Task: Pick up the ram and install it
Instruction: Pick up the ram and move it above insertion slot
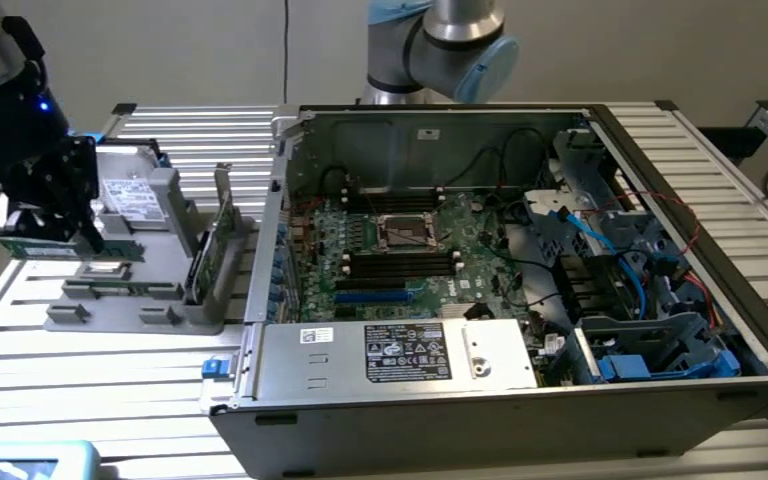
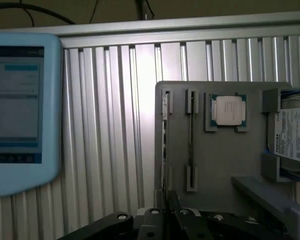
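Exterior view's left: gripper [image 1: 48,238] closed narrow on the ram [image 1: 75,248]. The green stick is held level just above the left part of the grey fixture [image 1: 157,300]. In the wrist view the ram [image 2: 164,140] is edge-on, its middle between the fingers [image 2: 155,220].

On the fixture, to the right: hard drive [image 1: 137,195], then expansion card [image 1: 211,240], upright.

Further right: open computer case [image 1: 357,410], with the motherboard [image 1: 384,250] inside and black memory slots [image 1: 398,264] beside the CPU socket [image 1: 404,232].
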You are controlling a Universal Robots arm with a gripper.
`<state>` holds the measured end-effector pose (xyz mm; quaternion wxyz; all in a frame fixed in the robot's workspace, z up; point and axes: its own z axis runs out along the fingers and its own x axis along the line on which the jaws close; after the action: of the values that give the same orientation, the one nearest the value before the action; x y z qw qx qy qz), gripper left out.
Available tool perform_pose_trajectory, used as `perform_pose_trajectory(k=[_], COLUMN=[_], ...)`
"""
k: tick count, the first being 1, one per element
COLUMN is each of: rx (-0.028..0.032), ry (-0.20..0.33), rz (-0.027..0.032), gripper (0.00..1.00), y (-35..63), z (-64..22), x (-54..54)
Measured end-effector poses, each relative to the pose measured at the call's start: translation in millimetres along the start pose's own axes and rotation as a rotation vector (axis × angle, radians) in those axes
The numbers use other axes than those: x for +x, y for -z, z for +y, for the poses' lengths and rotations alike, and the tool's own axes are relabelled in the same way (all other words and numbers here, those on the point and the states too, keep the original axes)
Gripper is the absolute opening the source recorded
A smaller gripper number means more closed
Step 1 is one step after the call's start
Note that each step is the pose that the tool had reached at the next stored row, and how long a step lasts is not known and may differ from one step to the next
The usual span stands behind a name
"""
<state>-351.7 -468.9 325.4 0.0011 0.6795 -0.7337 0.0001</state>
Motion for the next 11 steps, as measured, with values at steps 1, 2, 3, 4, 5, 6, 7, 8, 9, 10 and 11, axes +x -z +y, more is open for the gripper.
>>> perform_pose_trajectory(k=[1, 2, 3, 4, 5, 6, 7, 8, 9, 10, 11], rx=[0.0001, 0.0001, 0.0, -0.0001, -0.0002, -0.0004, -0.0004, -0.0005, -0.0006, -0.0008, -0.0011], ry=[0.0, 0.0, 0.0, 0.0, 0.0, 0.0, 0.0, 0.0, 0.0, 0.0, 0.0], rz=[-0.0004, -0.0006, -0.0008, -0.0011, -0.0014, -0.0016, -0.0019, -0.0022, -0.0026, -0.003, -0.0034], gripper=[0.14, 0.14, 0.14, 0.14, 0.14, 0.14, 0.14, 0.14, 0.14, 0.14, 0.14], y=[4.5, 8.9, 13.6, 18.1, 22.6, 27.1, 31.6, 36.1, 41.0, 45.5, 50.1], z=[-3.5, -6.9, -10.7, -14.6, -18.6, -22.6, -26.5, -30.5, -34.9, -39.1, -43.3], x=[1.3, 2.7, 3.9, 4.8, 5.7, 6.6, 7.5, 8.4, 9.2, 9.8, 10.2])
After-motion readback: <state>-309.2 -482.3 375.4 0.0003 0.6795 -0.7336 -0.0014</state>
